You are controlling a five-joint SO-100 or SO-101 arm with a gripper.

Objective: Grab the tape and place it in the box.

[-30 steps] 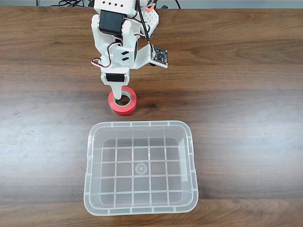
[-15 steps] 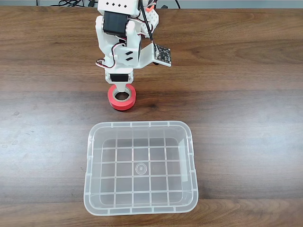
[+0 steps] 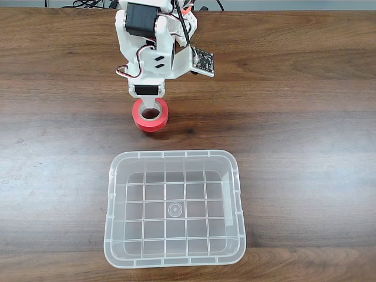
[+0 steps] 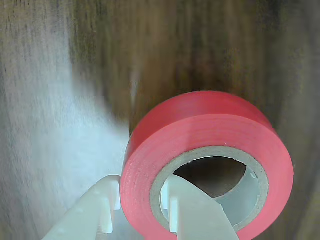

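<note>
Gripping the tape's (image 4: 207,167) wall, the gripper (image 4: 137,207) holds it — ring tilted, hole facing up.

The box (image 3: 175,208) sat open at the top, with nothing inside it and nothing over it. Bare wooden table (image 3: 294,117) lay all around the box, so the way in from any side was free. Just beyond the box's far rim, the tape (image 3: 150,115) hung on the gripper (image 3: 150,110), apart from the rim, with open wood between them.
</note>
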